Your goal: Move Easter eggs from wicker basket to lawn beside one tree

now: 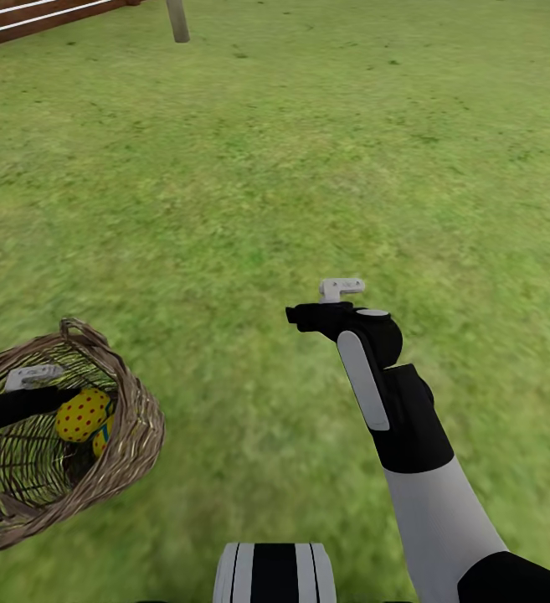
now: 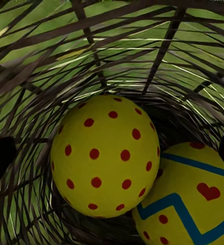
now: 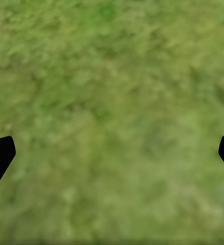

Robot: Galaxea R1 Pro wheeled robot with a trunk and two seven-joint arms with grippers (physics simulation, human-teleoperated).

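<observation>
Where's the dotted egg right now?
Inside the wicker basket at the head view's lower left, the dotted egg lies beside a zigzag egg, with the left gripper open around it.

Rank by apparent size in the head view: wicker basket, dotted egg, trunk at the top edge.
1. wicker basket, clearly largest.
2. dotted egg.
3. trunk; it is cropped and much farther away.

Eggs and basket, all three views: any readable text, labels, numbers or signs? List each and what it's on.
None readable.
The dotted egg bears only red dots.
The second egg bears red hearts, dots and a blue zigzag: patterns, no letters.
The basket, the grass, the fence and the right arm bear no lettering.
</observation>
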